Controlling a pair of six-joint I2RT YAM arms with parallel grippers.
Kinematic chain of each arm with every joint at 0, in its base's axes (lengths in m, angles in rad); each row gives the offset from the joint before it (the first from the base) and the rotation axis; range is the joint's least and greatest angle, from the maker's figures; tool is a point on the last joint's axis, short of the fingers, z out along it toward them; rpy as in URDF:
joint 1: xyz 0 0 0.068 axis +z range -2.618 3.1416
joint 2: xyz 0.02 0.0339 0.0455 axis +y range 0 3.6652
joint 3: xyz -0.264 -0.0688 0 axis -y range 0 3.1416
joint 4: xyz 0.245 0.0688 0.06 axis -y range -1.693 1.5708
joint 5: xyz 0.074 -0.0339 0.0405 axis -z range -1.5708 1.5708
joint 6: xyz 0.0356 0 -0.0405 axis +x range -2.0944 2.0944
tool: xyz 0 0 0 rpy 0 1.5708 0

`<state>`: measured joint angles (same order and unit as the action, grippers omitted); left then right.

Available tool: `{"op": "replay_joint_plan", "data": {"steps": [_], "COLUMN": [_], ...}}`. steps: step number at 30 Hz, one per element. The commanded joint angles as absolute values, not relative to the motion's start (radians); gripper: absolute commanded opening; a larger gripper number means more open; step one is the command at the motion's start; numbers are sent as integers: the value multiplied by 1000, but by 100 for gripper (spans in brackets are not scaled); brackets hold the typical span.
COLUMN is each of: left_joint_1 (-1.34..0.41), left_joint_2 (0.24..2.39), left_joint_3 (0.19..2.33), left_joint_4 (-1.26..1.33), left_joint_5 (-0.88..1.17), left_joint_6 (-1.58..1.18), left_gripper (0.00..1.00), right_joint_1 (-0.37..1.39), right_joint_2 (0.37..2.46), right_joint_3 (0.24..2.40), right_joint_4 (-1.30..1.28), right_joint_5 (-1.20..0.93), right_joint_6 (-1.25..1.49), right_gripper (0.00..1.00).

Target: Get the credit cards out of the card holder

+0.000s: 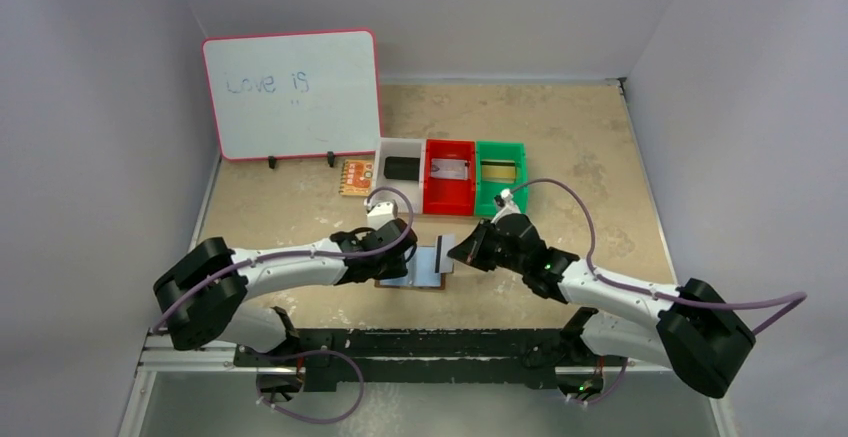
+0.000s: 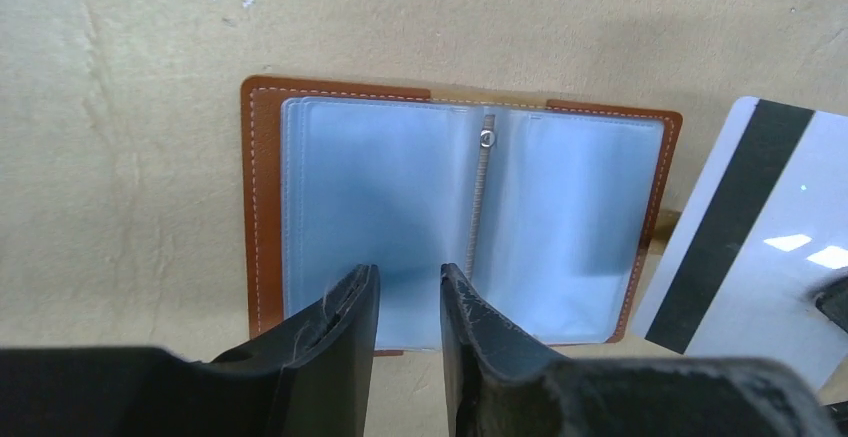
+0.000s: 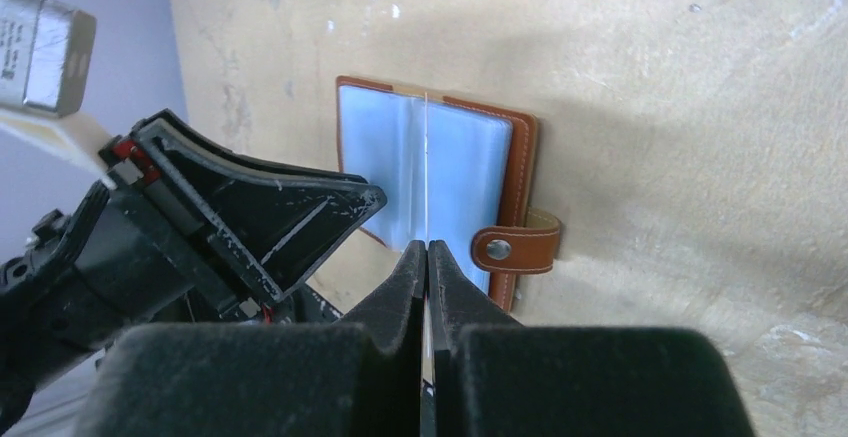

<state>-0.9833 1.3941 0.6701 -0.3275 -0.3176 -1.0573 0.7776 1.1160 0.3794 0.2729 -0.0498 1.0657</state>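
My right gripper is clamped on one credit card. The card hangs just beside the right edge of the open card holder, outside its pockets, with its long side running away from me. The holder lies flat between both arms. My left gripper, jaws slightly apart and empty, stands over its near edge, so I judge it the nearer one.

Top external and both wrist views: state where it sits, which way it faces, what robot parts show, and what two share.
Top external: fixed above and behind the arms, facing down at the table; both show.
Left wrist: on the left arm, facing down past the left tool onto the open card holder.
Right wrist: on the right arm, facing along the right tool, shut on a card seen edge-on.
Shared: both wrist views show card holder and card.
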Motion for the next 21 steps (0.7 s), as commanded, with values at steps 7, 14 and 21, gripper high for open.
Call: {"op": "replay_joint_plan", "data": {"steps": [7,14,21], "left_joint_1": [-973,-805,-763], "left_joint_2": [1224,1117,1082], "left_joint_3": [789,718,723], "left_joint_4": [-341,-151,-149], "left_joint_5": [-400,-123,-36], "left_joint_6": [-1025,-956,-893], "left_gripper": [39,47,47], "right_joint_1": [775,775,775], "right_joint_2": [992,984,998], "right_joint_3": [278,231,260], "right_joint_4": [595,765,807], "right_joint_5": [-141,-233,-312], "right_joint_6": [906,847,738], "right_gripper": [0,0,0]}}
